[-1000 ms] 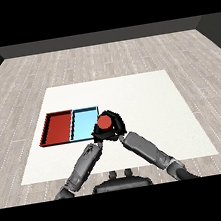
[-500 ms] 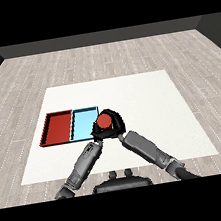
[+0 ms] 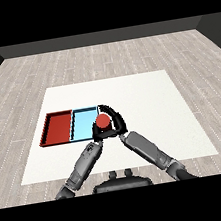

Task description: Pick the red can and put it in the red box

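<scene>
My right hand (image 3: 115,123) was opening, its fingers coming away from the red can (image 3: 102,121), just right of the light blue tray (image 3: 84,122). My left hand (image 3: 97,133) sat against the can's near-left side (fingers unclear). Can looked rigid, light, smooth-walled; best gripped round the sides. Red tray (image 3: 58,128) lay beyond the blue one, leftward.

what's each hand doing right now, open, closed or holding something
Left hand: beside the red cylindrical can; its fingers cannot be told.
Right hand: opening, its fingers coming away from the red can, right of the light blue tray.
</scene>
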